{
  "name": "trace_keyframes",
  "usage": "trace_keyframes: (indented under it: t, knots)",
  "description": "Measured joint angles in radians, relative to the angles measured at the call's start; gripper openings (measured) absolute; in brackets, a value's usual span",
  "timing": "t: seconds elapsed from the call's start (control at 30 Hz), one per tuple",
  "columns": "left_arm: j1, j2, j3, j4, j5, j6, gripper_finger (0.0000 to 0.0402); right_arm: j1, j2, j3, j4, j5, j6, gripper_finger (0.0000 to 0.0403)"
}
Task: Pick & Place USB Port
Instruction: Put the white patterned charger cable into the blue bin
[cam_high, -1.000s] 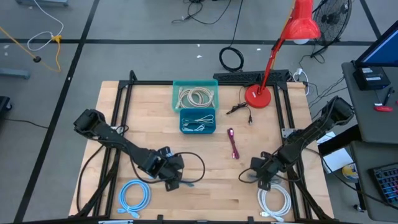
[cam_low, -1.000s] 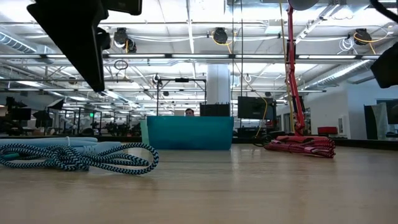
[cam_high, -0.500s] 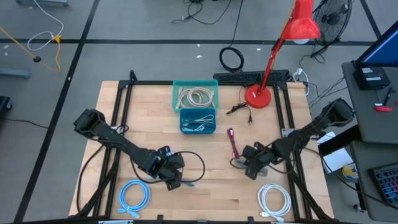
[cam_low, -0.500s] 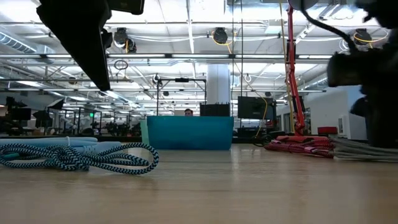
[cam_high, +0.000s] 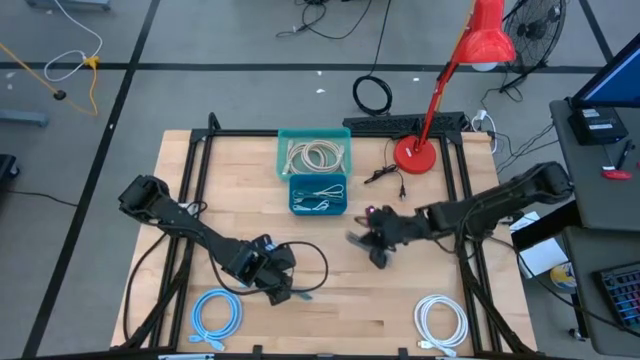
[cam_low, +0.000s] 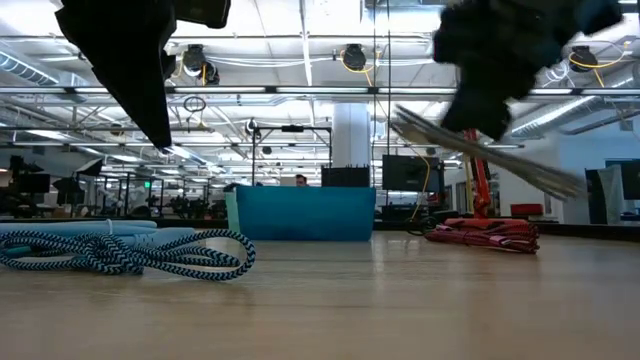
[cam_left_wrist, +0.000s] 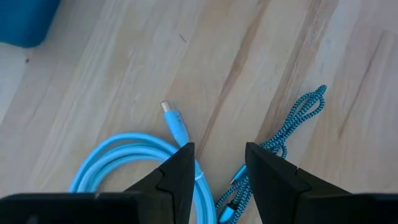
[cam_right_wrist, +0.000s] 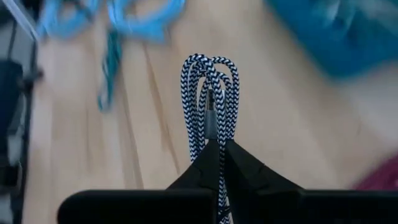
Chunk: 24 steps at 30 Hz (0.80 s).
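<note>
One black-and-white cable (cam_right_wrist: 209, 99) hangs pinched in our right gripper (cam_high: 378, 240) jaws, above the counter (cam_high: 330, 300) near the teal bin (cam_high: 317, 194). We carry it over gently, then let go.

no readable text, no labels, no brand marks, no numbers, no signs in any view but a small green exit sign in the background
</note>
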Motion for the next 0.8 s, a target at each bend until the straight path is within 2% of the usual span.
trace_keyframes:
  t: [0.23,0.57,0.67,0.8]
  knots:
    - [0.000,0.000,0.000,0.000,0.000,-0.021,0.0145,-0.125,-0.001,0.181,-0.014,0.089,-0.129,0.0000]
    - [0.035,0.000,0.000,0.000,-0.023,-0.097,0.0145,-0.322,-0.001,0.308,-0.014,0.086,-0.310,0.0000]
    - [0.065,0.000,0.000,0.000,-0.038,-0.111,0.0145,-0.392,0.008,0.312,-0.005,0.037,-0.355,0.0000]
    - [0.125,0.000,0.003,-0.001,-0.015,-0.142,0.0145,-0.485,0.049,0.312,0.004,-0.102,-0.391,0.0000]
